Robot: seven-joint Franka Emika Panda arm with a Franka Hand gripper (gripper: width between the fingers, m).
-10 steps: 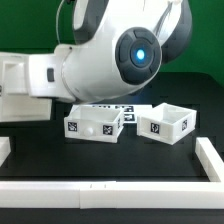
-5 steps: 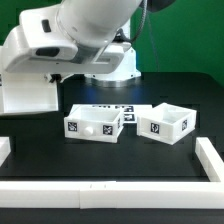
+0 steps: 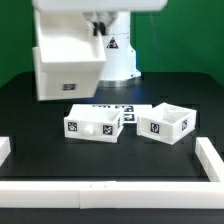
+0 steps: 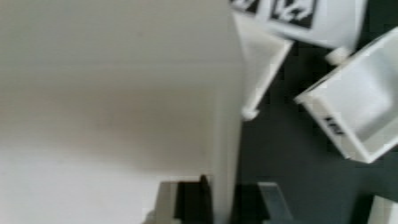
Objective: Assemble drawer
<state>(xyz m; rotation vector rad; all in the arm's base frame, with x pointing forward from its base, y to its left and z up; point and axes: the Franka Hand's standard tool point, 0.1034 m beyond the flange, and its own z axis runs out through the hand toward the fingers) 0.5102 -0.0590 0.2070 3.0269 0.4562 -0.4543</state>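
Gripper (image 4: pixel 222 198) pinches one wall of the large white plastic cube-shaped case (image 3: pixel 68 62), held aloft; the nearer small white knobbed tray (image 3: pixel 96 122) lies below, slightly toward the exterior view's right.

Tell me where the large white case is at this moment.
In the exterior view the case is held off the table at upper left, in the gripper, above the left tray.

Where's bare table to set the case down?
Widest free patch: black table between the two trays and the front rail. Also open at the exterior view's left of the left tray, below the lifted case. Crowded: centre, where the right tray sits close beside the left one, marker board right behind.
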